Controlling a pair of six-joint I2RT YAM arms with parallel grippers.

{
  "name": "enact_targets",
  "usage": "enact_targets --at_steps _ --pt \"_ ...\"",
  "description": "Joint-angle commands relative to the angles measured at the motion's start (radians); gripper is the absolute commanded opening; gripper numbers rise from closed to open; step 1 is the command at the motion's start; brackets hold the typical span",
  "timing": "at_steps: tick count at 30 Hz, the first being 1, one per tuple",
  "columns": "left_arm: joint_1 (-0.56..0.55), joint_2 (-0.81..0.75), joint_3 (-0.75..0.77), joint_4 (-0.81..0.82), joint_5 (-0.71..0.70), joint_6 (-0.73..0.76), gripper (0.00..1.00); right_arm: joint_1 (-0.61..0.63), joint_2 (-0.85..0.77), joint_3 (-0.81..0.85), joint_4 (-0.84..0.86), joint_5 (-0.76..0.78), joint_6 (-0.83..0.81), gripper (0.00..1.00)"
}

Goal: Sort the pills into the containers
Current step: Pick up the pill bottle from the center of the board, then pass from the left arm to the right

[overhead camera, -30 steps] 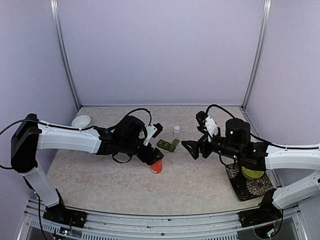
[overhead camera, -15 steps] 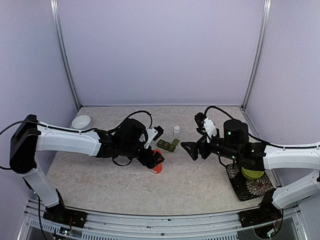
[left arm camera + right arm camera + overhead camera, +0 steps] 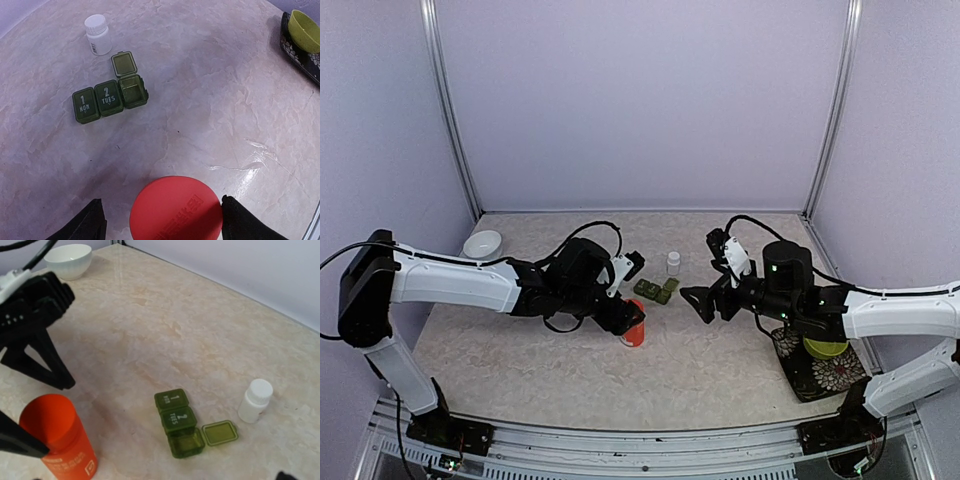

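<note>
The dark green pill box (image 3: 656,290) lies mid-table, with the compartments marked 1 and 2 shut and the third one open, its lid flipped out; it also shows in the left wrist view (image 3: 110,97) and the right wrist view (image 3: 180,422). No pills are visible. A red-orange bottle (image 3: 633,330) stands upright, capped. My left gripper (image 3: 628,318) is open and straddles its cap (image 3: 175,207); the right finger is close to the cap and the left finger is apart. My right gripper (image 3: 696,298) is open and empty, hovering to the right of the pill box.
A small white capped bottle (image 3: 673,262) stands just behind the pill box. A white bowl (image 3: 482,243) sits at the back left. A lime-green bowl (image 3: 823,347) rests on a dark floral tray (image 3: 815,378) at the right, under my right arm.
My right gripper has barely moved. My left gripper has shifted a little around the red-orange bottle, which stays where it was.
</note>
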Motion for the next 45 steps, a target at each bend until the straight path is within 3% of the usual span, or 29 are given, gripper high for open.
enact_targets --at_steps 1,7,11,17,25,31,38,45 --pt "-0.006 -0.016 -0.014 0.015 -0.014 -0.005 0.74 -0.006 0.007 -0.013 0.022 -0.001 0.012 1.00" --pt "-0.005 -0.018 -0.006 0.014 0.011 -0.007 0.54 -0.007 0.016 -0.015 0.029 0.000 0.004 1.00" --pt "-0.006 -0.057 -0.006 0.014 0.031 -0.010 0.52 -0.006 0.018 -0.029 0.049 -0.059 -0.043 1.00" --pt "-0.006 -0.158 -0.001 0.026 0.126 -0.013 0.47 -0.007 0.005 -0.076 0.136 -0.287 -0.090 1.00" --pt "-0.018 -0.280 -0.006 0.101 0.279 -0.058 0.46 -0.016 0.012 -0.181 0.475 -0.569 -0.010 1.00" --pt "-0.040 -0.341 0.010 0.151 0.388 -0.080 0.46 -0.024 0.067 -0.175 0.634 -0.688 0.056 1.00" --pt "-0.069 -0.357 0.008 0.214 0.445 -0.099 0.46 -0.025 0.128 -0.116 0.726 -0.824 0.128 0.99" --pt "-0.091 -0.358 0.009 0.243 0.444 -0.077 0.46 -0.024 0.221 -0.069 0.818 -0.935 0.251 0.89"
